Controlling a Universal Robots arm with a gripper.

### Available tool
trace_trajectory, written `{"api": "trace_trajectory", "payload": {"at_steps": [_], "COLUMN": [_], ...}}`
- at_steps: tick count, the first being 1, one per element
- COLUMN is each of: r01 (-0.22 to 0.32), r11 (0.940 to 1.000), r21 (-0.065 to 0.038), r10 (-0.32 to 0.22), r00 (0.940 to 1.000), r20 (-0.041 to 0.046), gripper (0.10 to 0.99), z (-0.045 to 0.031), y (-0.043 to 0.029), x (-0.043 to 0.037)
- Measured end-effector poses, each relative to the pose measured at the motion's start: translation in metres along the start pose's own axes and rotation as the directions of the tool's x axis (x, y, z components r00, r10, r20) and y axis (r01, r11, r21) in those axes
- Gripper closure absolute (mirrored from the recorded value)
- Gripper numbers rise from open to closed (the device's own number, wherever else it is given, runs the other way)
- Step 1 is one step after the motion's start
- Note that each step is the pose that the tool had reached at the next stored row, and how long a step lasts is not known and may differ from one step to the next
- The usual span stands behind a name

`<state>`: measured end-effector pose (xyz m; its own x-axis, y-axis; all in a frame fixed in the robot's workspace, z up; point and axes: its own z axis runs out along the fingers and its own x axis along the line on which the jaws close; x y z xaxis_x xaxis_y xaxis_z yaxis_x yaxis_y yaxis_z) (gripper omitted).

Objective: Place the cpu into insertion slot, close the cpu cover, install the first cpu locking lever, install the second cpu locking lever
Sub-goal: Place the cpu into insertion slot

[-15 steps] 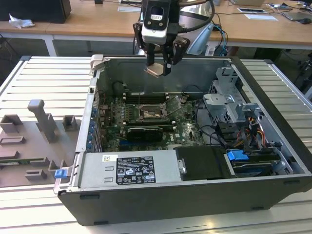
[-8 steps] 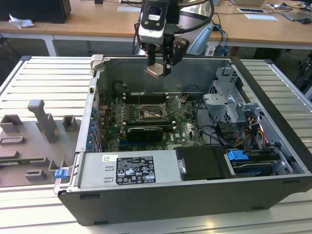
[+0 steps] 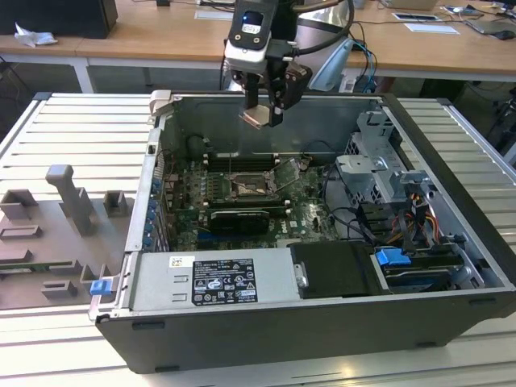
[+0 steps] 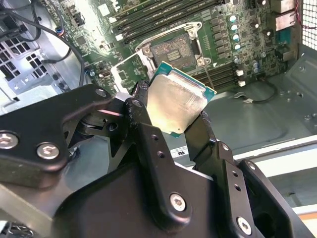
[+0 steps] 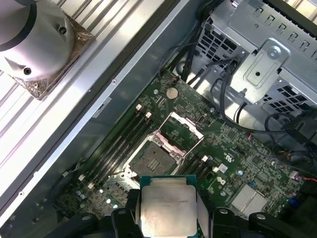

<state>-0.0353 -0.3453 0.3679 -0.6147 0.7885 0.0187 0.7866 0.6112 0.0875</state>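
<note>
Second wrist view shows the gripper [image 4: 173, 108] pinching the cpu [image 4: 176, 99] by two edges, well above the slot [image 4: 176, 49], whose cover [image 4: 126, 69] stands open. Placing is the step in hand. I judge it needs the cpu squared with the slot and lowered flat.

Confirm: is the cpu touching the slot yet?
Apart. In the exterior view the gripper holds the cpu high above the board, with open space between it and the slot.
</note>
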Motion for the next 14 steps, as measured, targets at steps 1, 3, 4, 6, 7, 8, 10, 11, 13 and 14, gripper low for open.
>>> {"api": "trace_trajectory", "payload": {"at_steps": [1,3,4,6,7,8,10,11,13,14], "r01": [-0.011,-0.025,-0.04,-0.053,-0.064,-0.077,-0.099,-0.112,-0.131,-0.137], "r11": [0.9999,0.9997,0.9992,0.9986,0.9979,0.997,0.995,0.9937,0.9914,0.9906], "r21": [0.0,-0.001,-0.001,-0.001,-0.001,-0.002,-0.002,-0.003,-0.003,-0.003], "r10": [0.011,0.025,0.04,0.053,0.064,0.077,0.099,0.112,0.131,0.137], "r00": [0.9999,0.9997,0.9992,0.9986,0.9979,0.997,0.995,0.9937,0.9913,0.9905], "r20": [0.001,0.0022,0.0035,0.0046,0.0056,0.0067,0.0086,0.0098,0.0114,0.0118], "gripper": [0.545,0.545,0.545,0.545,0.545,0.545,0.545,0.545,0.545,0.545], "z": [0.0001,0.0002,0.0003,0.0005,0.0006,0.0007,0.0009,0.0009,0.0011,0.0011], "y": [0.0,0.0,0.0,0.0,0.0,-0.0001,-0.0001,-0.0001,-0.0001,-0.0001], "x": [0.0,0.0,0.0,0.0,0.0,0.0,0.0,0.0,0.0,0.0]}}
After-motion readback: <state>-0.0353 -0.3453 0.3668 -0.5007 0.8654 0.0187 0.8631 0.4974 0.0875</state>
